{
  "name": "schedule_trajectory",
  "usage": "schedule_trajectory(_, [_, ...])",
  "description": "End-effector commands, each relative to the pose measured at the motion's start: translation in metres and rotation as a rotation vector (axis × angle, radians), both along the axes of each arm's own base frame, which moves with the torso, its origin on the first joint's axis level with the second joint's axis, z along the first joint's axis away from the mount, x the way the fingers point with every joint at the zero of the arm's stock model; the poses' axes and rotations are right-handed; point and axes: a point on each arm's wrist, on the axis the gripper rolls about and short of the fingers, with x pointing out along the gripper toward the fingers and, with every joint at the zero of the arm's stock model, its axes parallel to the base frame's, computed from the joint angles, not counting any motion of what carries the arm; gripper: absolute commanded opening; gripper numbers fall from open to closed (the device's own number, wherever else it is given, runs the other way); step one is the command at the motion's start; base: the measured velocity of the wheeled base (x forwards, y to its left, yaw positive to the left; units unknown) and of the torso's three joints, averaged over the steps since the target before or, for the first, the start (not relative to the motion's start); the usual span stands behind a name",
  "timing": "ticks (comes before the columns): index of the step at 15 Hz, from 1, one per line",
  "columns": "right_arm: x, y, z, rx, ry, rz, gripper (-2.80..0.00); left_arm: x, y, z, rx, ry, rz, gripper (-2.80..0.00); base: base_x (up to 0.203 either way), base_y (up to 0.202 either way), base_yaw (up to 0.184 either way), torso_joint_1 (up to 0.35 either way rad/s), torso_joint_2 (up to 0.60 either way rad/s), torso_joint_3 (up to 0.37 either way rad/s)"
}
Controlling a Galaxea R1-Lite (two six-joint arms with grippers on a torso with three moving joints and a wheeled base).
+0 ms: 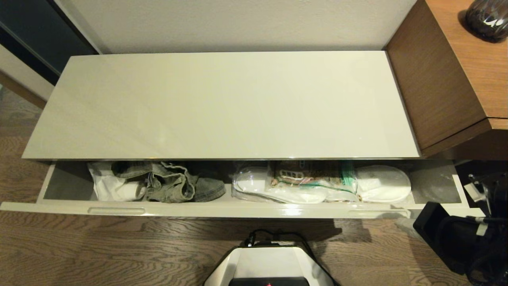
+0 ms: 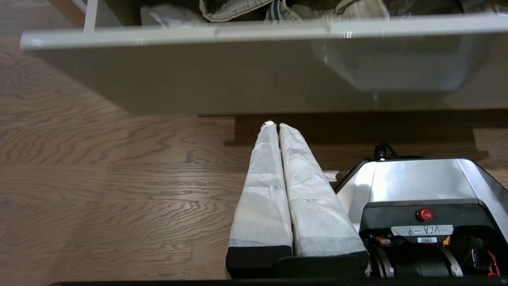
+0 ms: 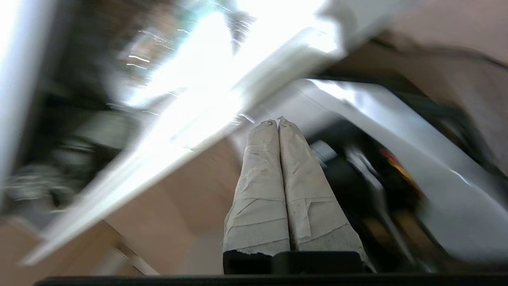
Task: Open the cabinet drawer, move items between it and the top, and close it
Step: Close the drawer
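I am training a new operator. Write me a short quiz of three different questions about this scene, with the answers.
1. True or false: the cabinet drawer is open.
2. Which lies nearest the drawer's left end? A) white slippers B) denim garment C) white cloth
3. Fill in: the left hand is ____, low over the wooden floor before the drawer front.

Key
1. True; the top carries no item.
2. C
3. shut. The right hand is shut too.
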Motion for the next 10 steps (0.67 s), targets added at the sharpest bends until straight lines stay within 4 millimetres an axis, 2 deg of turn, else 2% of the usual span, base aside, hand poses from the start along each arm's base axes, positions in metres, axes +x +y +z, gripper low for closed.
schedule_trajectory(1, [0.006,0.000,0.009,0.028,-0.049,-0.014,-2.80,0.000,0.000,0.000,0.000,0.001,0.001,-2.80,0.000,0.000,0.000,0.000,0.00,0.000])
schedule_trajectory(5, [0.025,0.004,0.006,0.020,-0.038,-0.037,-2.80,0.000,0.000,0.000,0.000,0.001,0.001,-2.80,0.000,0.000,0.000,0.000,0.00,0.000])
schedule_trajectory(8, [0.042,0.010,-0.018,-0.019,0.043,-0.050,-2.80,0.000,0.000,0.000,0.000,0.001,0.001,-2.80,0.000,0.000,0.000,0.000,0.00,0.000])
schedule_trajectory(10, [0.055,0.011,-0.028,-0.023,0.040,-0.072,-2.80,0.000,0.000,0.000,0.000,0.002,0.001,-2.80,0.000,0.000,0.000,0.000,0.00,0.000])
